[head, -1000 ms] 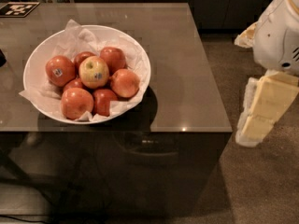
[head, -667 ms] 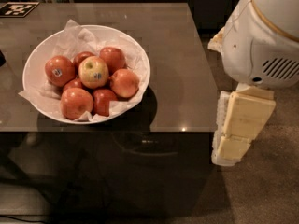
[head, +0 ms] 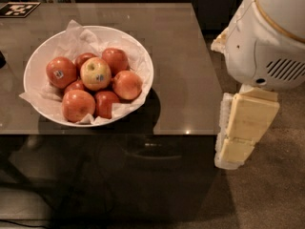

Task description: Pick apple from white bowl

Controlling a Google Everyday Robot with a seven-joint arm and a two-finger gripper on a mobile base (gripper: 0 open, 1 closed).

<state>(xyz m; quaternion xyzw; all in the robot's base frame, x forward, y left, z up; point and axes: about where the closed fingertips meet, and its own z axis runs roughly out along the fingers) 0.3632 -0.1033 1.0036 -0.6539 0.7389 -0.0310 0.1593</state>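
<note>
A brown bench (head: 181, 56) stands over carpet (head: 267, 199). The jaws hang off its right edge, nearest the camera; they are open. The apple (head: 96, 73) lies well to their left and farther back, atop the red apples (head: 127, 85) in the white bowl (head: 143, 61).

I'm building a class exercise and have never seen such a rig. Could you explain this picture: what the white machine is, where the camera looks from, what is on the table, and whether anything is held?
The big white shape on the right is the robot's arm. The cream block under it is the gripper, hanging beside the table's right edge. The single camera looks down from above. On the brown table stands a white bowl lined with paper, holding several apples. The apple to be picked is the paler yellowish one with a dark sticker, resting on top of the red apples. Nothing is held.
</note>
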